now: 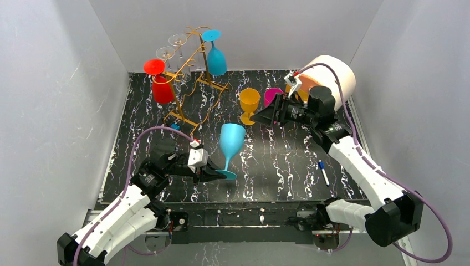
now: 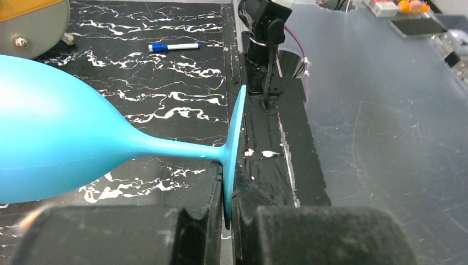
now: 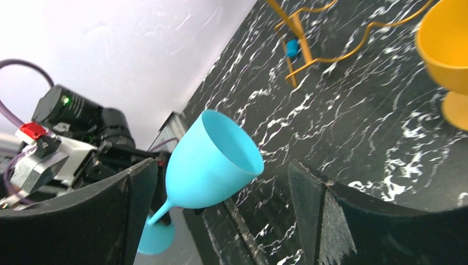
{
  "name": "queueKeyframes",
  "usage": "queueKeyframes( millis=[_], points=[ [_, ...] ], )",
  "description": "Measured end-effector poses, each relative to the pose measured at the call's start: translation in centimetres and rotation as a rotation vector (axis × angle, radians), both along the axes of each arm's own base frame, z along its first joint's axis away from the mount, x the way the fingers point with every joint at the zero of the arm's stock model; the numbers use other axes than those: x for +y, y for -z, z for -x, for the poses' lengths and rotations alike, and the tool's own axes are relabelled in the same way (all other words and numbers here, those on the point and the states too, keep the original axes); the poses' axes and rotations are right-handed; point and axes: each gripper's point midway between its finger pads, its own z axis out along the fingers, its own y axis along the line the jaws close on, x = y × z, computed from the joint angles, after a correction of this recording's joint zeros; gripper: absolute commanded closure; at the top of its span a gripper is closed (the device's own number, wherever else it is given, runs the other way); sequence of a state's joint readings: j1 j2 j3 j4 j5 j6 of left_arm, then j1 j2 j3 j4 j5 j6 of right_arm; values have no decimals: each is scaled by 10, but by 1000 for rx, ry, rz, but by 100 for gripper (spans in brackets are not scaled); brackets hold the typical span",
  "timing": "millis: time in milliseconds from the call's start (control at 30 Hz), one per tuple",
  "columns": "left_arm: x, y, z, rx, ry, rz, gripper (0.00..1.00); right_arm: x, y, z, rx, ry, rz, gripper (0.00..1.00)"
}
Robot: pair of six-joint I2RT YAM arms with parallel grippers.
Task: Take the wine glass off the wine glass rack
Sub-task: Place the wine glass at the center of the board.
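Above the front middle of the tabletop, a light-blue wine glass leans at a tilt, well clear of the wine glass rack, which stands at the back left. The left fingers are pressed together on the thin round foot of this glass, pinching its edge. The foot does not touch the tabletop.

The right fingers are spread wide and hold nothing. They hang higher than a yellow wine glass that stands upright.

As a judgement, the grip looks risky. Only the rim of the foot is caught, and the heavy bowl hangs far from it, so the glass could swivel or slip out. If let go while tilted, it could fall. The open right fingers could also knock the yellow glass.

Seven wine glasses are in sight. Four hang upside down on the rack: one red glass, two clear glasses and one light-blue glass. Three are off it: the held light-blue one, the yellow one, and a pink glass partly hidden behind the right arm. One rack, one blue marker and one white cylinder complete the scene.
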State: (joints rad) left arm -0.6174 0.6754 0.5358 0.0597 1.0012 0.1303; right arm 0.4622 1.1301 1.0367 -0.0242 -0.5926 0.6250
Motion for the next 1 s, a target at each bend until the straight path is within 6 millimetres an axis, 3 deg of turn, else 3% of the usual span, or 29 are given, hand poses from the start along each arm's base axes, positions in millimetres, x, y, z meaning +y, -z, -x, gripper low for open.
queueKeyframes(
  millis=[200,333,700,767,1000],
  points=[
    [2,9,0,-78,26,-24,100,12,17,15,96,-143,-18,14],
    [4,15,0,-104,35,-43,100,21,13,26,124,-256,-68,12],
    [8,24,-1,-210,58,-75,100,39,1,23,201,-510,-66,24],
    [10,26,-4,-235,55,-98,100,40,3,23,232,-526,-53,29],
    [17,35,-9,-309,75,-180,100,48,10,8,268,-521,19,32]
  ],
)
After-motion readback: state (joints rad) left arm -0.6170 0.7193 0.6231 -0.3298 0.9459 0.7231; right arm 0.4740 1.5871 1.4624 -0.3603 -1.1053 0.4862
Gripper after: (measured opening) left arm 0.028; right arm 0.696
